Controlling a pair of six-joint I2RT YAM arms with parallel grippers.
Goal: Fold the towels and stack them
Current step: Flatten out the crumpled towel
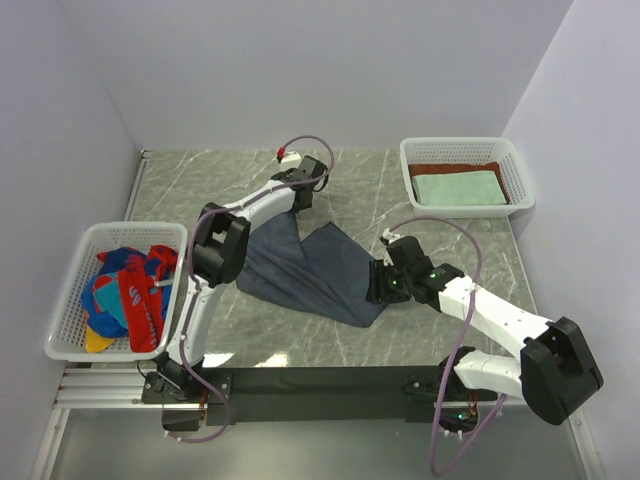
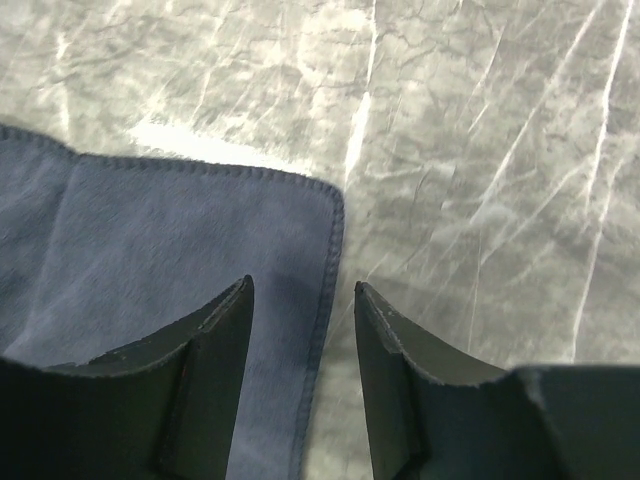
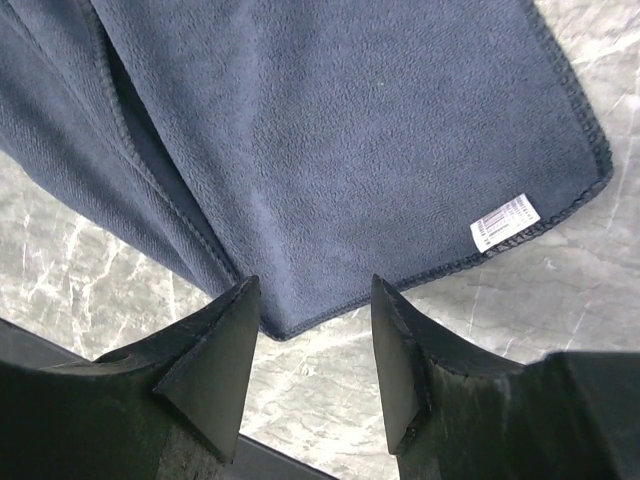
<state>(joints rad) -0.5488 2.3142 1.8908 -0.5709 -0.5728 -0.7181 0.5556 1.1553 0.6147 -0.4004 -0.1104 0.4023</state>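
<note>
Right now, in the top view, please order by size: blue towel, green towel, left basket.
1. Left basket and blue towel: too alike to rank; the towel is partly hidden.
2. Green towel, clearly smallest.

Bright even light, soft shadows, sharp focus.

I see one white tag (image 3: 505, 221) at the hem of the dark slate-blue towel (image 3: 350, 130), just beside its corner. It carries a barcode and lines of print too small for me to read.
</note>
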